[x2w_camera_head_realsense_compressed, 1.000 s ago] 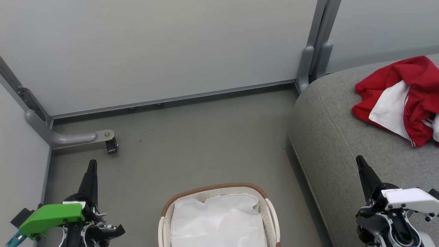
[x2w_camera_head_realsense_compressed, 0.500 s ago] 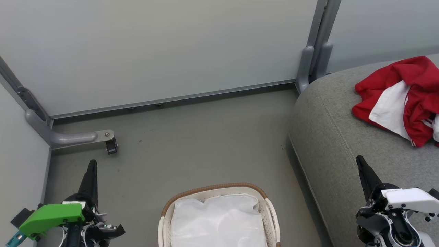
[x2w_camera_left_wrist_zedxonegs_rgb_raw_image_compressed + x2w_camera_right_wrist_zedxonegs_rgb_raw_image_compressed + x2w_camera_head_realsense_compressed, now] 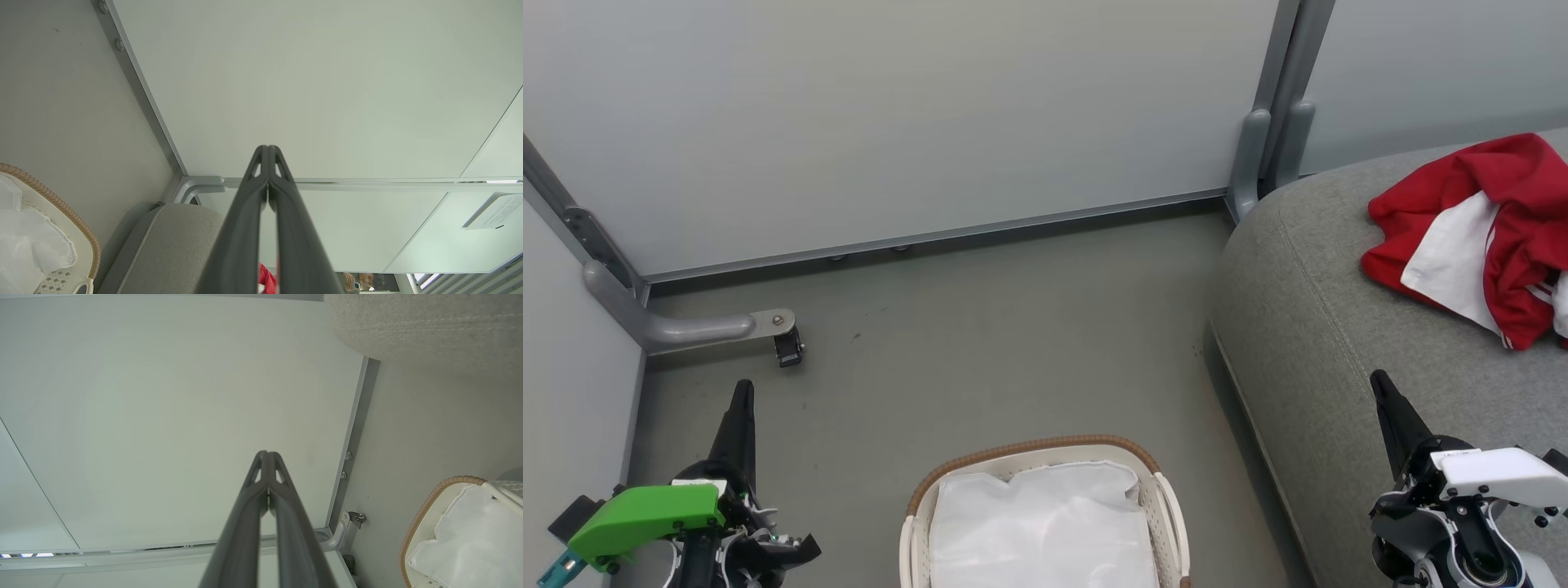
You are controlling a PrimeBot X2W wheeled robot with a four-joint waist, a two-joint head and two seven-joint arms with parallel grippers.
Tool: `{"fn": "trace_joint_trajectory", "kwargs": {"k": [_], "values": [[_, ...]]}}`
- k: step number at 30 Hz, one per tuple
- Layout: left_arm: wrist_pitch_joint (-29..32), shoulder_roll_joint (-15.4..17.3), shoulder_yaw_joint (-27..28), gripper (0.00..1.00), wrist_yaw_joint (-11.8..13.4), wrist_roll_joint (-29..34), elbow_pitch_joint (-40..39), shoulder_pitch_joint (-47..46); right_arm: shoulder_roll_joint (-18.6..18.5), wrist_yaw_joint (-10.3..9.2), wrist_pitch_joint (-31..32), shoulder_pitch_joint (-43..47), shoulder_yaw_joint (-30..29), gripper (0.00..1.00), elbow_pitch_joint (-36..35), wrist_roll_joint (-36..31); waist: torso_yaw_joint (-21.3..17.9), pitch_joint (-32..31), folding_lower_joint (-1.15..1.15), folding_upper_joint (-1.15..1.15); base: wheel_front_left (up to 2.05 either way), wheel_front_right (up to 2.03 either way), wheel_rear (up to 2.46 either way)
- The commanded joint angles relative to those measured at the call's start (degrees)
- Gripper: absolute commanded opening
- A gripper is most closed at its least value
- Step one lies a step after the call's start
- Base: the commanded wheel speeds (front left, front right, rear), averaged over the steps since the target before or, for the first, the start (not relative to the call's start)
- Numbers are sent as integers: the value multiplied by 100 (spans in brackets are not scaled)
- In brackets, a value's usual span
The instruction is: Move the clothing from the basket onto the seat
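We're looking down from the head camera, and there's the bright red soft garment (image 3: 1515, 204) with its big white panel and thin white cuff stripes. It lies crumpled on the large grey fabric sofa cushion (image 3: 1323, 327) at the upper right, well apart from the basket. The small oval cream-white perforated plastic basket (image 3: 1029, 447), brown woven rim and all, sits on the grey floor (image 3: 980, 343) at bottom centre, near the cushion's rounded front edge. Inside it we see a rumpled, plain white translucent liner sheet (image 3: 1045, 523).

Over on the left, the left gripper (image 3: 742, 385) hangs low above the floor, its two long dark fingers pressed together with nothing between them. Its wrist camera gives us the tips meeting against the pale wall panel (image 3: 327, 81), with the basket rim at the lower left of that view.

On the other side, the right gripper (image 3: 1378, 377) sits above the near part of the sofa cushion, well short of the garment. Its fingers are also closed tip to tip and it carries nothing. Its wrist camera shows the tips touching, with the basket and liner at the lower right.
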Motion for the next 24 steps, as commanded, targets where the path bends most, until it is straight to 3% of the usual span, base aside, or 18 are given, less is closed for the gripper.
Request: {"fn": "trace_joint_trajectory", "kwargs": {"k": [1,24], "values": [[19,38,10,0,-29,-16,-10,-66,-32,0,13,-48,-8,0,-13,24,0,0,0,0,0,0,0],[19,38,11,0,-29,-17,-10,-66,-32,0,13,-48,-8,0,-13,24,0,0,0,0,0,0,0]]}}
